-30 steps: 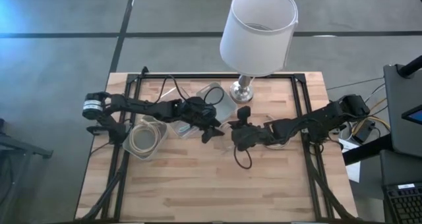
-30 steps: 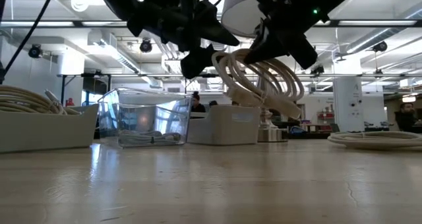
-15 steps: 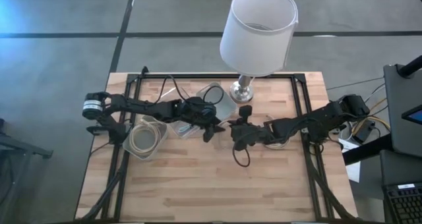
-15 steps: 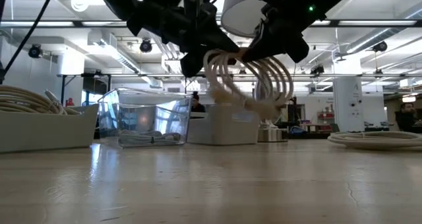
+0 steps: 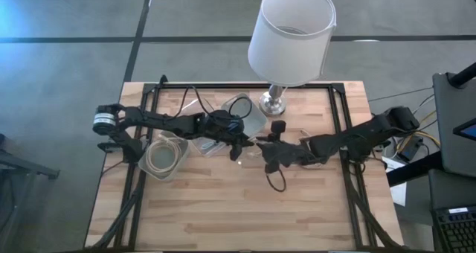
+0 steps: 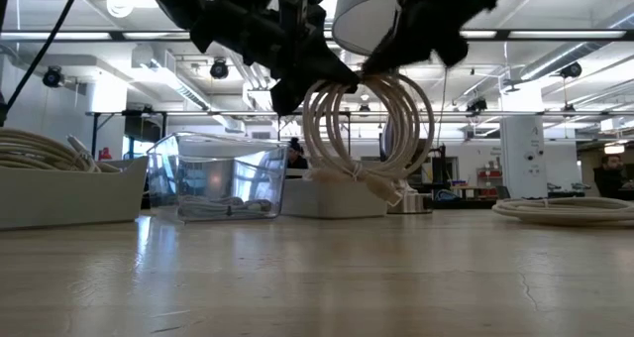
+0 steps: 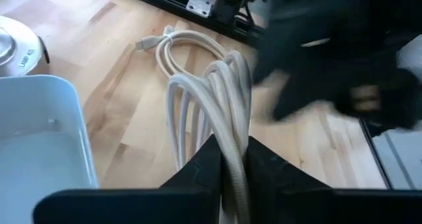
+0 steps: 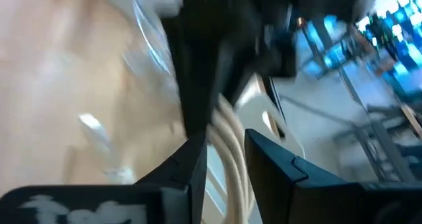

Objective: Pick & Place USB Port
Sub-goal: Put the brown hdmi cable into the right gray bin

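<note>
Over the middle of the wooden table point(image 5: 223, 208), the left gripper point(image 7: 231, 159) pinches a coiled cream USB cable point(image 6: 367, 129) between its fingers, the loops hanging clear of the tabletop, while the right gripper point(image 8: 224, 148) meets it from the other side and seems to grip the same coil, though that view is smeared. Beside them sit a clear plastic bin point(image 6: 220, 176) and a white tray point(image 6: 342, 190), with a white-shaded lamp point(image 5: 291, 36) beyond. Another cable coil point(image 7: 188, 46) lies on the wood.
</note>
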Motion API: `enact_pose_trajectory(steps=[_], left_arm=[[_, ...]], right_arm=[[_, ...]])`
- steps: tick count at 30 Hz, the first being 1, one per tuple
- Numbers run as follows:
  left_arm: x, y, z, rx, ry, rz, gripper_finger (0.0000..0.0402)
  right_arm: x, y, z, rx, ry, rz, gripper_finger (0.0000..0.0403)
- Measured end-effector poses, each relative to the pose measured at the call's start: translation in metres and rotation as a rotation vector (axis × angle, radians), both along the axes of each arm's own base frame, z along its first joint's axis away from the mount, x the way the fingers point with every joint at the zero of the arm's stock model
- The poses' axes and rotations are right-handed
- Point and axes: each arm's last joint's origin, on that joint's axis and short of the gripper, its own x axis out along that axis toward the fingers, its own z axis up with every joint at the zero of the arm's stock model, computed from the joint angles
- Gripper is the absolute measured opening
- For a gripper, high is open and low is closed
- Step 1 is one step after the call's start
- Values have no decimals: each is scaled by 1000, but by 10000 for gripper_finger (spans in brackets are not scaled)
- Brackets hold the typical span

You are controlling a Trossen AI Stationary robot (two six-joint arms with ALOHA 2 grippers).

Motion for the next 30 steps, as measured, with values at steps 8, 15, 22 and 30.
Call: enact_pose_trajectory(steps=[8,15,22,30], left_arm=[[5,1,15,12,-50,6,47],[12,8,41,99,-84,11,47],[7,30,63,301,111,130,47],[1,53,68,378,130,90,48]], right_arm=[[-26,11,31,47,-71,-49,109],[-62,4,34,121,-27,-210,101],[-73,0,35,168,-32,-253,88],[-71,1,32,154,-15,-248,74]])
